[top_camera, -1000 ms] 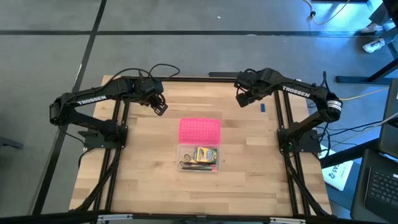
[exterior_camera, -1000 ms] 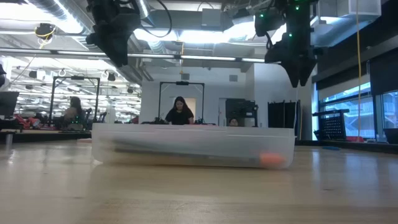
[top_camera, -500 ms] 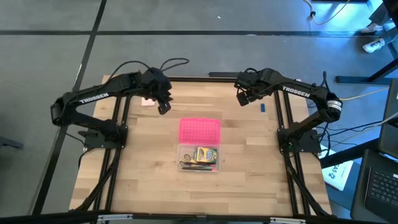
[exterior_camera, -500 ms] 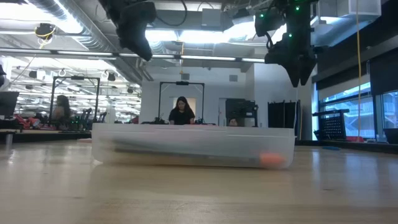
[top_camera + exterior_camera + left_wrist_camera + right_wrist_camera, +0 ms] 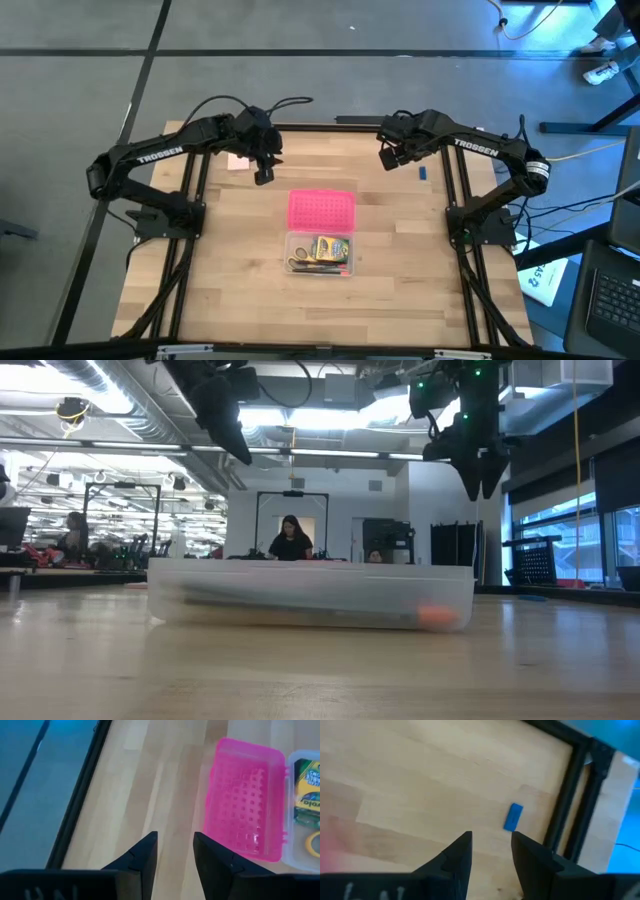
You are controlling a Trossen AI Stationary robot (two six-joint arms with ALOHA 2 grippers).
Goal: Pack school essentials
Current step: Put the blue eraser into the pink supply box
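An open case lies mid-table: its pink lid (image 5: 321,211) flat on the wood, and its clear tray (image 5: 319,254) holding the yellow-green crayon box (image 5: 331,248), yellow-handled scissors (image 5: 297,264) and pencils. A pale pink pad (image 5: 238,162) lies flat near the far left. A tiny blue piece (image 5: 422,173) rests near the far right. My left gripper (image 5: 263,175) hovers high between pad and lid, slightly open and empty (image 5: 175,845). My right gripper (image 5: 388,158) hangs high beside the blue piece (image 5: 513,816), slightly open and empty (image 5: 490,842).
Black frame rails run along the table's left, right and far edges (image 5: 300,125). Bare wood lies all around the case (image 5: 310,595). People and desks show in the room beyond the table (image 5: 290,540).
My left gripper has swung toward the table's right, toward the pink lid, staying high; the pale pink pad now shows behind it.
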